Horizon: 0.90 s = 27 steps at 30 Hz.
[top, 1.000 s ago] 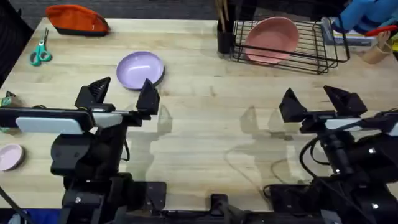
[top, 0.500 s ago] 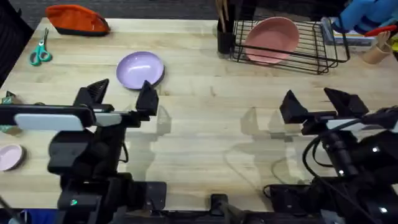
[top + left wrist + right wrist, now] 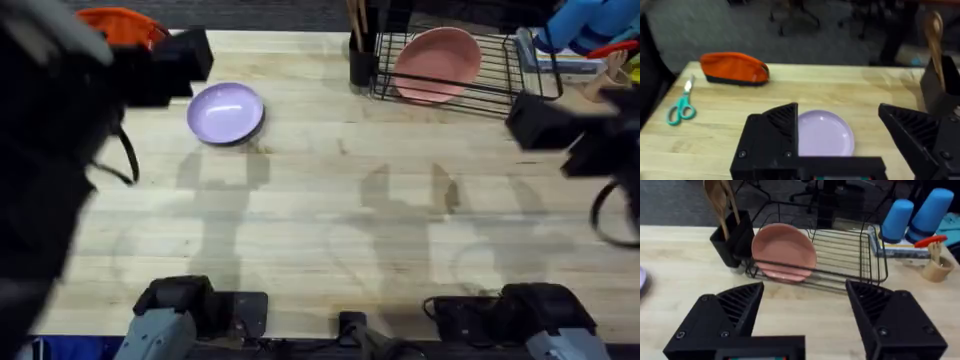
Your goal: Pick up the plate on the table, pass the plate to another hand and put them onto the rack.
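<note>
Two arms rise close under the overhead camera, dark and blurred at the frame's left and right edges. The plate (image 3: 226,112) lies flat on the table (image 3: 330,200) in the upper left of the overhead frame, untouched; in the left wrist view it sits low and central, beyond the left gripper (image 3: 845,145), whose jaws stand wide apart with nothing between them. An orange pouch (image 3: 735,69) and teal scissors (image 3: 681,108) lie farther left on the wood. The rack (image 3: 840,255) stands at the upper right of the overhead frame, with a pink plate (image 3: 784,251) leaning inside it and a black utensil cup (image 3: 732,240) just beside it. The right gripper (image 3: 805,315) faces the rack, jaws wide and empty.
</note>
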Each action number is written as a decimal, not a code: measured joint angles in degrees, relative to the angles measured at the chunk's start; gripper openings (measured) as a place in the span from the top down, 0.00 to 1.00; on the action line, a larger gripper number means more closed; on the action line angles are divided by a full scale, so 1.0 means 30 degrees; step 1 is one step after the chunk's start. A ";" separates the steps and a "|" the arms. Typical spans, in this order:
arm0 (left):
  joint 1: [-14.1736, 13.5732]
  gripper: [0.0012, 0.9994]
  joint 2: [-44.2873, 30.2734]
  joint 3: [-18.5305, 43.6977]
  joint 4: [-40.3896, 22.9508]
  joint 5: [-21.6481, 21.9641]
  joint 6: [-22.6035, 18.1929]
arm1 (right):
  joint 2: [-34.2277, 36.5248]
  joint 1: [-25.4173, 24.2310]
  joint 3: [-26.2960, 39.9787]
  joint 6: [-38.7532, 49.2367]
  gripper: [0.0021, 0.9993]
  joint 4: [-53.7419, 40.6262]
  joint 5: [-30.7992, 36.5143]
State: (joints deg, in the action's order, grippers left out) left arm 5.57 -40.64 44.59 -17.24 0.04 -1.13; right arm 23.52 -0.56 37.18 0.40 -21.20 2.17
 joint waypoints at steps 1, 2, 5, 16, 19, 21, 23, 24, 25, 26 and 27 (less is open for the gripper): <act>-0.0002 0.00 -0.0997 0.1083 -0.0786 -0.0237 -0.0002 | 0.0919 0.0000 0.0944 0.0000 0.00 -0.0249 0.0003; -0.0002 0.00 -0.1790 0.1956 -0.1365 -0.0450 -0.0005 | 0.1674 0.0000 0.1745 0.0000 0.00 -0.0425 0.0007; -0.0002 0.00 -0.5773 0.6916 -0.5741 -0.1780 -0.0023 | 0.5718 -0.0007 0.6299 0.0004 0.00 -0.2177 0.0007; -0.0002 0.00 -0.8487 1.0428 -0.8843 -0.2311 -0.0599 | 0.9405 -0.0036 0.9628 0.0005 0.00 -0.3422 0.0007; -0.0002 0.00 -0.8489 1.0428 -0.9518 -0.2311 -0.0654 | 0.9664 -0.0036 0.9635 0.0000 0.00 -0.3450 0.0007; 0.0017 0.00 -0.8483 1.0428 -0.9768 -0.2252 -0.0654 | 0.9664 -0.0036 0.9633 0.0006 0.00 -0.3457 0.0007; 0.0131 0.00 -0.8489 1.0428 -0.9941 -0.2201 -0.0651 | 0.9664 -0.0036 0.9635 0.0000 0.00 -0.3457 0.0007; 0.0674 0.00 -0.8552 1.0436 -0.9941 -0.2163 -0.0476 | 0.9664 -0.0036 0.9635 0.0000 0.00 -0.3449 0.0007; 0.0953 0.00 -0.8646 1.0443 -0.9941 -0.2158 -0.0336 | 0.9664 -0.0036 0.9635 0.0003 0.00 -0.3425 0.0012; 0.1221 0.00 -0.8765 1.0458 -0.9941 -0.2158 -0.0159 | 0.9664 -0.0036 0.9635 0.0000 0.00 -0.3377 0.0007; 0.1549 0.00 -0.8977 1.0474 -0.9941 -0.2150 0.0039 | 0.9664 -0.0036 0.9635 0.0007 0.00 -0.3316 0.0009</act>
State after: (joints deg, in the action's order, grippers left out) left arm 10.22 -67.57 76.01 -47.07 -6.42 -1.01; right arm 52.51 -0.67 66.08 0.43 -31.15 2.20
